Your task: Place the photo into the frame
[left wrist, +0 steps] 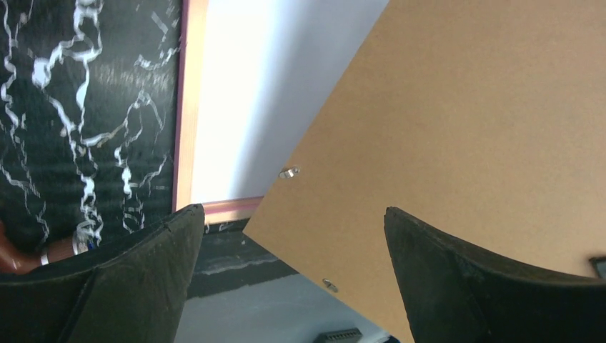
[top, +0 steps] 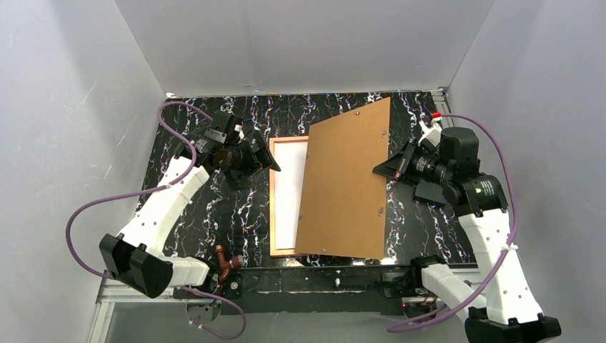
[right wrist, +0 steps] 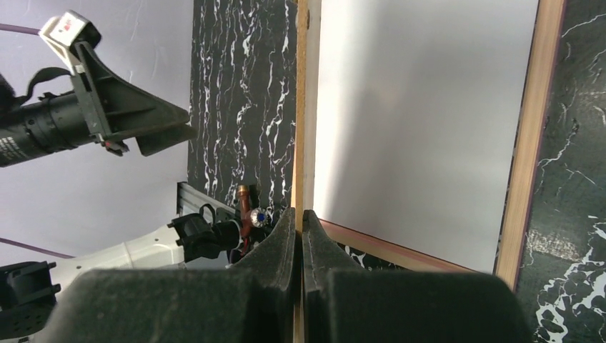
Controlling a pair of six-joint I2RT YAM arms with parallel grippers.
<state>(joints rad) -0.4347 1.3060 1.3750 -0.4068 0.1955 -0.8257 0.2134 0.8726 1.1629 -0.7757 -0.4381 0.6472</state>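
Note:
The frame (top: 273, 204) lies flat on the black marbled table with its copper-orange back up. Inside it lies a white sheet (top: 289, 189), the photo with its white back showing; its picture side is hidden. My right gripper (top: 384, 170) is shut on the right edge of the plain brown backing board (top: 346, 182), holding it tilted over the frame's right part. In the right wrist view the fingers (right wrist: 289, 236) pinch the board's thin edge (right wrist: 301, 107) above the photo (right wrist: 421, 107). My left gripper (top: 270, 161) hangs open over the frame's upper left corner with nothing in it (left wrist: 293, 209).
A small copper-brown clamp (top: 225, 263) sits at the table's near edge by the left arm's base. White walls close in the table on three sides. A metal rail (top: 321, 279) runs along the front.

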